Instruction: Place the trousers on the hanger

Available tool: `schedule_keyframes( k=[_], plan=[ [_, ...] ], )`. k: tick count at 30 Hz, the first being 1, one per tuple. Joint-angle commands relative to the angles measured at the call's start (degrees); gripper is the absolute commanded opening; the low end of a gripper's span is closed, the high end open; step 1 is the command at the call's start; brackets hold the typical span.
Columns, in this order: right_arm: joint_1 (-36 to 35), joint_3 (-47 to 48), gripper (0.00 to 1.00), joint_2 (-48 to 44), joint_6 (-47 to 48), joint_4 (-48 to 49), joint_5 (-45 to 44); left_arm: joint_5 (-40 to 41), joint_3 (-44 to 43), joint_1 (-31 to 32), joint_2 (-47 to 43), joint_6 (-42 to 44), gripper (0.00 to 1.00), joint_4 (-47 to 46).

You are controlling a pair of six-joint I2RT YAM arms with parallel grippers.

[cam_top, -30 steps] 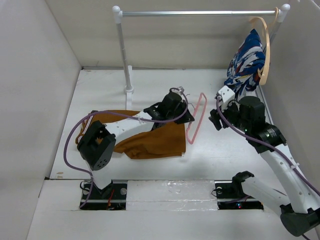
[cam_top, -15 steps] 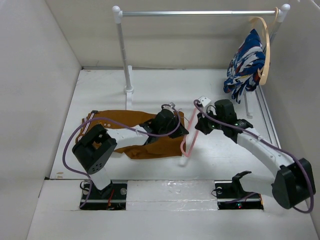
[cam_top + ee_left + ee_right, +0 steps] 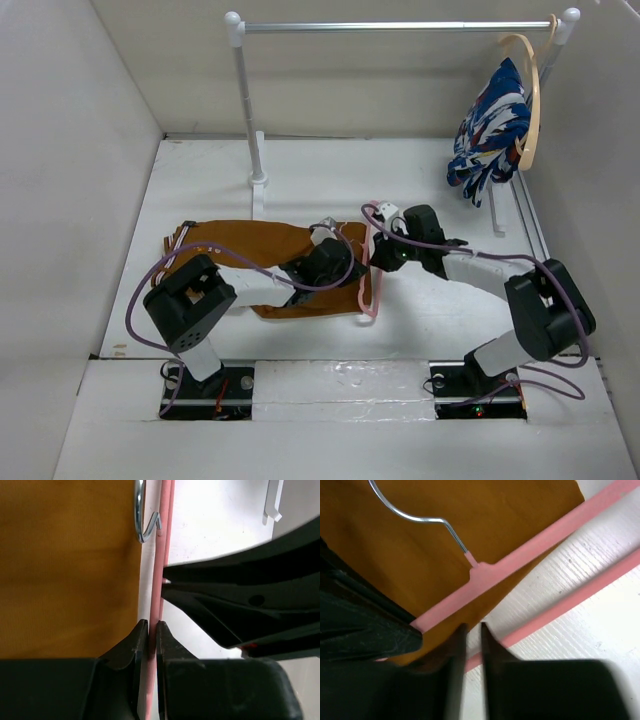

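The rust-brown trousers [image 3: 240,252] lie flat at the table's left middle. The pink hanger [image 3: 380,283] lies along their right edge, its metal hook [image 3: 142,525] resting on the cloth [image 3: 65,565]. My left gripper [image 3: 345,268] is shut on one pink bar of the hanger [image 3: 159,575], which runs straight through its jaws [image 3: 152,625]. My right gripper [image 3: 378,258] sits just right of it, low over the hanger. In the right wrist view its jaws [image 3: 472,627] are nearly closed with a thin gap and hold nothing. The hanger's lower bar [image 3: 570,602] crosses underneath them, beside the trousers' corner [image 3: 495,530].
A white clothes rack stands at the back, with a post [image 3: 245,110] and a top rail [image 3: 400,26]. A blue, white and red patterned garment [image 3: 490,130] hangs on a pale wooden hanger [image 3: 530,90] at its right end. White walls enclose the table on three sides.
My right arm has swung left and down to the hanger. My left gripper has drawn the hanger left and nearer, onto the right edge of the trousers. The trousers lie as they did before.
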State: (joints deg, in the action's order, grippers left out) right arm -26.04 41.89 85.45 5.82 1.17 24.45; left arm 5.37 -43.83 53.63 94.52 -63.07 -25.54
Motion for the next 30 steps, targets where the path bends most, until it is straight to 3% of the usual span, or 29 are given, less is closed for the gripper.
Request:
schedule_keyframes(
  k=[1,5,11,19,22,27,30],
  plan=[
    [-0.68,0.91,0.27,2.25,0.06,7.88,2.62,5.8,0.86,0.87,-1.62,-1.71,0.0,-1.27],
    [-0.68,1.88,0.5,4.28,0.24,8.32,-0.09,5.71,2.52,1.48,0.92,-3.19,0.0,-3.81],
    [-0.68,1.45,0.56,5.86,0.15,8.14,-2.03,7.55,2.26,2.01,1.1,-3.73,0.0,-2.15],
    [-2.43,0.74,0.57,10.44,-1.78,10.52,0.69,11.24,1.3,2.62,2.25,-2.85,0.0,2.07],
    [-2.96,-0.14,0.46,11.32,-1.87,11.92,2.36,12.91,1.38,3.85,2.25,-2.67,0.0,2.34],
    [-1.91,-1.11,0.03,10.97,-3.01,14.74,6.92,14.93,1.3,3.85,2.25,-2.85,0.0,3.56],
    [0.27,-1.2,0.0,8.25,-4.59,15.62,8.85,16.6,0.59,3.85,2.42,-2.06,0.0,5.84]
  ],
)
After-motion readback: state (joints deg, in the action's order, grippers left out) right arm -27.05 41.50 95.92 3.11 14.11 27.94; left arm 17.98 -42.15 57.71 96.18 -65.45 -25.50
